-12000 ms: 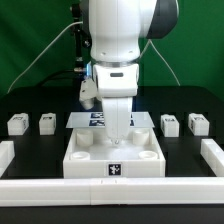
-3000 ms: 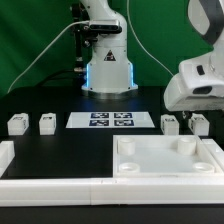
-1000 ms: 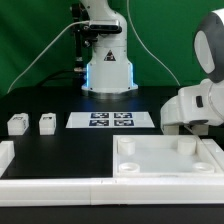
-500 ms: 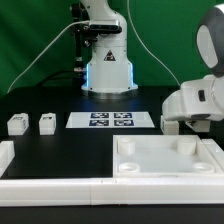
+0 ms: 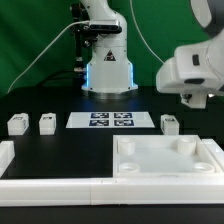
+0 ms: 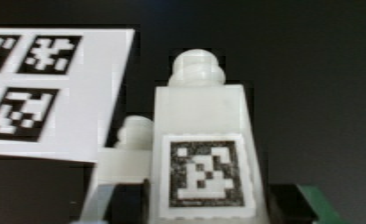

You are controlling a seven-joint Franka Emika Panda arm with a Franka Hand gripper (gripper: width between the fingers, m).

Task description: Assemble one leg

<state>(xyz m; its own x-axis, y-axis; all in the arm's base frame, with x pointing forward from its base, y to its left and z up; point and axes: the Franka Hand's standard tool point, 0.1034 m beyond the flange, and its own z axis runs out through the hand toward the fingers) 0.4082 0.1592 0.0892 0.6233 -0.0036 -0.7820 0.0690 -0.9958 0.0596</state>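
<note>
Gripper point(image 5: 198, 99) hangs above the bench point(image 5: 60, 150), clamped on a white tagged leg point(image 6: 205, 140), marker board point(image 6: 47, 80) below and beside it.

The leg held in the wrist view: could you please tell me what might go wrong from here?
1. The fingers seem to hold the leg only near its tag end, so it may tilt or slip when pushed into a socket.
2. Its narrow tip must meet that round socket in the tabletop; off-centre, it could jam or nudge the tabletop.
3. Another leg stands beside the tabletop; a low pass might knock it.
</note>
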